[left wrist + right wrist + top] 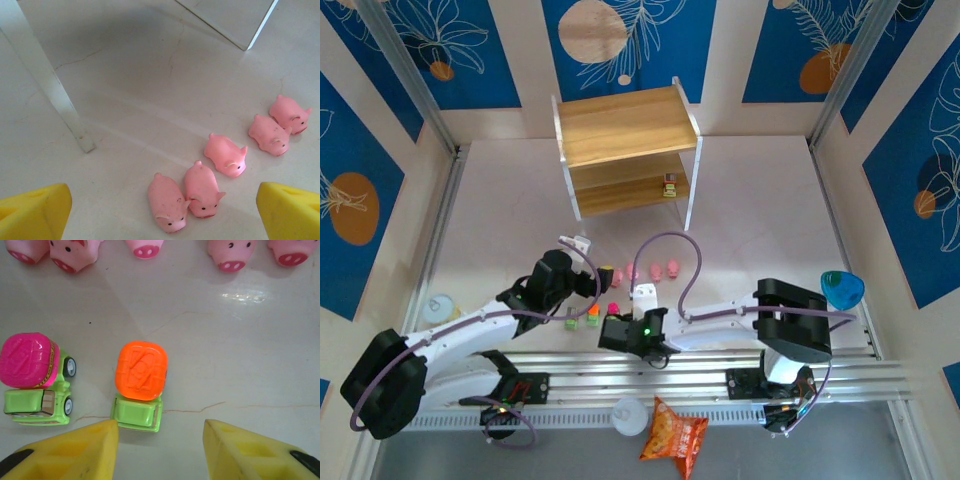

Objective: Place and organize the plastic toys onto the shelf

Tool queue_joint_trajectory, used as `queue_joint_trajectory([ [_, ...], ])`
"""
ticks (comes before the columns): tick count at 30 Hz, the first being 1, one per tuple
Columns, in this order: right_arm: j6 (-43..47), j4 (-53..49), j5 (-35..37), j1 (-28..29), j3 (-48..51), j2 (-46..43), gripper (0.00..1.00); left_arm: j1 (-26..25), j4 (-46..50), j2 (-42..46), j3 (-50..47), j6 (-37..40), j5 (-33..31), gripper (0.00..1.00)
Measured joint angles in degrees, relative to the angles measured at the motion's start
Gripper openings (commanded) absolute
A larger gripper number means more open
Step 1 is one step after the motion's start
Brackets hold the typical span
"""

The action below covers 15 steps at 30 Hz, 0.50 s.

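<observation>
Calls for pinching the likely light, hard, slick orange-topped truck (pixel 141 372) across its green base, on the table (pixel 240 365) just ahead of the part-open, empty right gripper (pixel 160 432), with left gripper (pixel 161 197) wide by the pigs (pixel 200 190)

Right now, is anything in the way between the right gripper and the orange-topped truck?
Nothing visible. The orange-topped truck sits right at the tips of the open right gripper, with nothing between them. The pink-topped truck stands off to one side, apart from it.
</observation>
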State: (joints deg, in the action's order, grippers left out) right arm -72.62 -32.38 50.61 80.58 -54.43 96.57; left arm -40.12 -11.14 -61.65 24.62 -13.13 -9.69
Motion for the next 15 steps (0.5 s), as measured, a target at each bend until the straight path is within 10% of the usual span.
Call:
queue_joint_trajectory([
  [15, -2.6, 0.2, 0.2, 0.0, -1.8, 4.8, 0.49, 0.3, 0.0, -0.5, 0.0, 0.0, 0.1, 0.95],
])
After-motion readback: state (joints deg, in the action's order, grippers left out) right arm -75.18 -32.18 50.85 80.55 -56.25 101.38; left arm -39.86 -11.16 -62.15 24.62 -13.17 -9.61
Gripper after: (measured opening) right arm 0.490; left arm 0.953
